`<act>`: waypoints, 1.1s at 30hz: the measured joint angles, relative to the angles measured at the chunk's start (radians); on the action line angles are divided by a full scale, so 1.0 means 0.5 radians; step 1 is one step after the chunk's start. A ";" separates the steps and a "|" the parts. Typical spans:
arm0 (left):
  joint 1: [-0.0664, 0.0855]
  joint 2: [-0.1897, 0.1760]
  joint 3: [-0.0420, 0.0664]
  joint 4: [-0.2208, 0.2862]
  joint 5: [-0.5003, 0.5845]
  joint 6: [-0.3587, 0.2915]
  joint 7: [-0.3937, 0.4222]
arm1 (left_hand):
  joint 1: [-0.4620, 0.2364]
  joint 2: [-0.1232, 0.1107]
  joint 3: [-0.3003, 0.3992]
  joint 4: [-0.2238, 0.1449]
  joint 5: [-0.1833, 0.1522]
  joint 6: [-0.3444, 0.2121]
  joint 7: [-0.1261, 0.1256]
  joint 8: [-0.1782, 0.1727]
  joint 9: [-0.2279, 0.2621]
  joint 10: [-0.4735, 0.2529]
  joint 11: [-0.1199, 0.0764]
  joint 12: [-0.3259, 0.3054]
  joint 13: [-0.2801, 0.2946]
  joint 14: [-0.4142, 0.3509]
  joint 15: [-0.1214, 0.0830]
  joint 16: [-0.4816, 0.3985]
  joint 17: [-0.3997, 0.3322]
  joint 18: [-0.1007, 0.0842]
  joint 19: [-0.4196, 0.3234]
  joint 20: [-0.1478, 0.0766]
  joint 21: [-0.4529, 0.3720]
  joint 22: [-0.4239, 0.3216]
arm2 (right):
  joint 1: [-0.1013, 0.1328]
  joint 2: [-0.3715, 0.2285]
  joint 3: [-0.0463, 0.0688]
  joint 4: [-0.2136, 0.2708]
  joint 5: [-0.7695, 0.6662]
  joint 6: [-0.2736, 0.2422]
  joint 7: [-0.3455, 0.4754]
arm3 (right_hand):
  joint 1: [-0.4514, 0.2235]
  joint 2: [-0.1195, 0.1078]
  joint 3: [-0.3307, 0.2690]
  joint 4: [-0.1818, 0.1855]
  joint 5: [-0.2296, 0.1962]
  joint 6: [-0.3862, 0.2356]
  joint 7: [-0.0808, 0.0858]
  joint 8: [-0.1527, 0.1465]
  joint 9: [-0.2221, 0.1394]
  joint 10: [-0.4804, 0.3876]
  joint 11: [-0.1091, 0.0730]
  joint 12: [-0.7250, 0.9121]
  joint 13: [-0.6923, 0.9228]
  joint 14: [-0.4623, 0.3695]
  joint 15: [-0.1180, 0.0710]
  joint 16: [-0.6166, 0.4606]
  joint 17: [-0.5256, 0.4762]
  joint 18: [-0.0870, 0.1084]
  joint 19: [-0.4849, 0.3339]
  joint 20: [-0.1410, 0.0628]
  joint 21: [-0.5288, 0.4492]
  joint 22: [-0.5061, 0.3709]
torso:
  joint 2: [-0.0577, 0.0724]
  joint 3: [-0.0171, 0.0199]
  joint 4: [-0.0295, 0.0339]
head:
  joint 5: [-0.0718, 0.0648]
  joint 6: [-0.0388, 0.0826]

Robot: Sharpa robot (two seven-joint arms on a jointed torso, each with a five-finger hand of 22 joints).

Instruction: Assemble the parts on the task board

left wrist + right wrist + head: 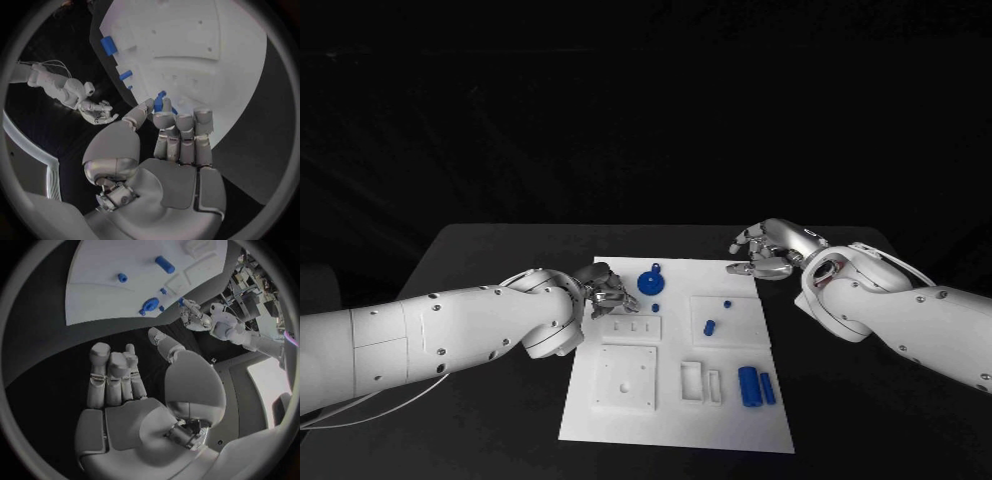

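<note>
White task board (678, 420) with no legible writing, left hand (603, 296) pinching blue part (159, 103), right hand (769, 252) empty, fingers apart

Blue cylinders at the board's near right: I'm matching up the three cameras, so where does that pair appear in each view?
Head view: the blue cylinders lie side by side in the task board's near right part.
Left wrist view: the blue cylinders sit at the board's dark-table edge.
Right wrist view: the blue cylinders are out of view.
Shared landmark: the white task board itself.
</note>
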 measured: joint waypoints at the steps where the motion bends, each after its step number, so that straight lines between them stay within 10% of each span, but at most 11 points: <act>1: -0.001 0.000 0.000 0.001 -0.006 0.004 -0.004 | 0.003 -0.016 0.049 0.023 -0.022 0.001 0.000 0.000 0.000 0.000 0.000 0.000 -0.002 0.000 0.000 0.000 -0.004 0.000 0.003 -0.002 0.000 0.000 | 0.000 0.000 0.000 0.000 0.000 0.000 0.000 | 0.000 0.000 0.000 0.000 0.007 0.000 0.000 0.000 0.000 0.000 0.000 0.000 0.000 0.000 0.000 0.000 0.000 0.000 -0.003 0.003 0.000 0.000 | 0.000 0.0000 0.001 | 0.000 -0.002; 33: -0.059 0.072 0.000 -0.084 -0.163 0.152 -0.083 | -0.085 -0.001 0.142 0.005 -0.018 0.010 -0.004 0.024 0.002 0.005 -0.005 0.000 -0.007 0.046 0.004 0.023 -0.017 0.017 0.050 -0.027 0.032 0.001 | 0.000 0.002 0.000 -0.001 0.004 0.017 -0.001 | 0.000 0.000 -0.017 0.017 0.072 0.005 0.006 0.000 -0.001 0.000 0.000 0.008 -0.012 0.000 0.000 0.000 0.003 0.000 0.000 0.007 -0.008 0.001 | -0.001 -0.0015 0.001 | -0.008 -0.039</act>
